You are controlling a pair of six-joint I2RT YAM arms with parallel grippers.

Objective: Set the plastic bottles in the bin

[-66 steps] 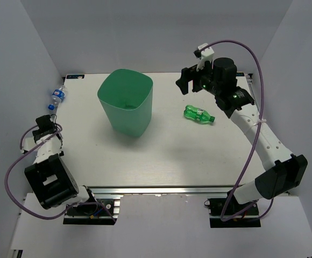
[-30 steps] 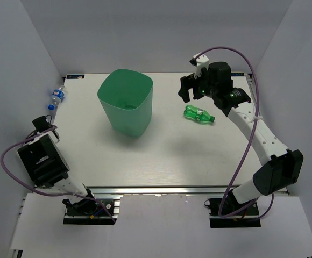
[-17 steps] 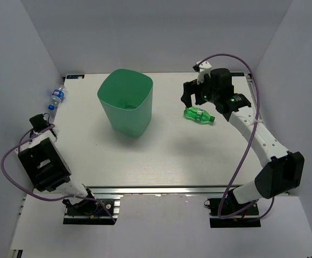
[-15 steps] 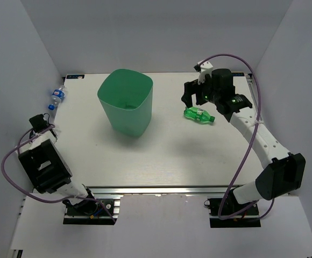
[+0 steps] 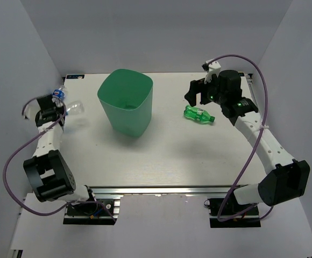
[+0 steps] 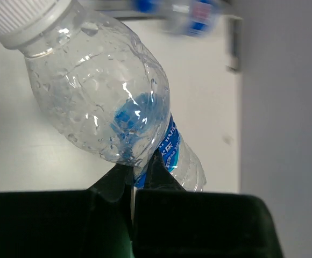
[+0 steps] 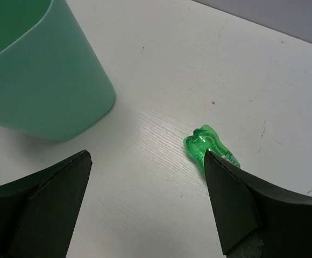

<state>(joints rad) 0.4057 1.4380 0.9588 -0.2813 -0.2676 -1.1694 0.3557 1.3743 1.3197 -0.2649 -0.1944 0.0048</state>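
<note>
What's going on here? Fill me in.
The left pincer is shut on a clear bottle, left of the green bin. The right pincer hangs open above a green bottle lying on the table right of the bin. Another clear bottle lies at the table's far left edge. None of the three is in the bin.

light: bright, even, diffuse from overhead | shadows: soft, faint beneath bin (image 5: 126,121) on white bench (image 5: 161,156) | blur: clear bottle (image 5: 74,108) smeared in top view | glare: glints on it in left wrist view | right wrist: sharp
</note>
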